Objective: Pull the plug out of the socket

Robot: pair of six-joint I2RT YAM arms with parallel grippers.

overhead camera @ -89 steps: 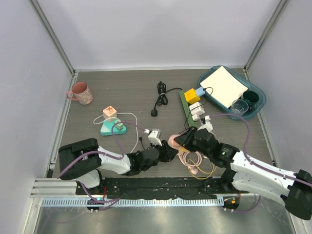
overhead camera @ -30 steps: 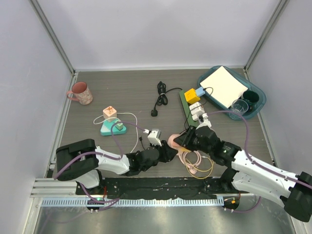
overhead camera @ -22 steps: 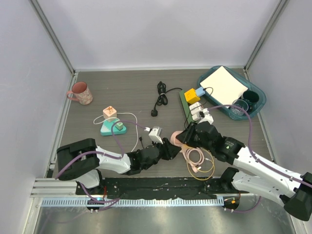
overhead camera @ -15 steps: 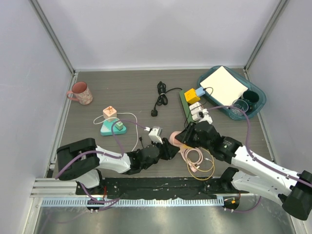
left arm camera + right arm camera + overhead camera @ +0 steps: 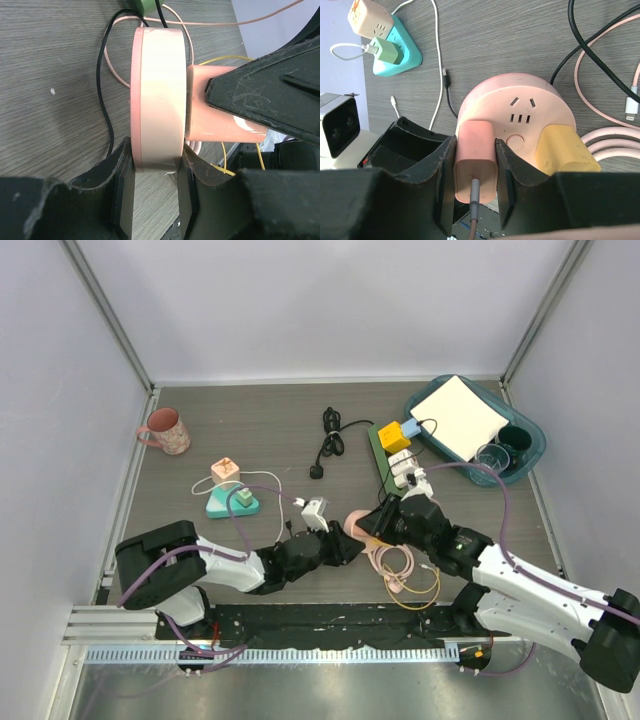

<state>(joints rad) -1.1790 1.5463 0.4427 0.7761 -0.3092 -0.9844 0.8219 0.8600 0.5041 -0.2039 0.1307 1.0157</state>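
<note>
In round pink socket (image 5: 520,107): boxy pink plug (image 5: 475,150).

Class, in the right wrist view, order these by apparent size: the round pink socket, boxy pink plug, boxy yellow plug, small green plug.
Largest: round pink socket.
Next: boxy pink plug and boxy yellow plug look alike, each partly hidden, so no ranking.
Smallest: small green plug, though it sits farther from the camera.

Grey wood-grain table (image 5: 250,420) carries: pink ceramic mug (image 5: 166,430), 10 o'clock; teal triangular socket block (image 5: 225,506), 9; coiled black cable (image 5: 330,435), 12; teal plastic tray (image 5: 522,417), 2; pink and yellow cable coils (image 5: 405,575), 5.
</note>
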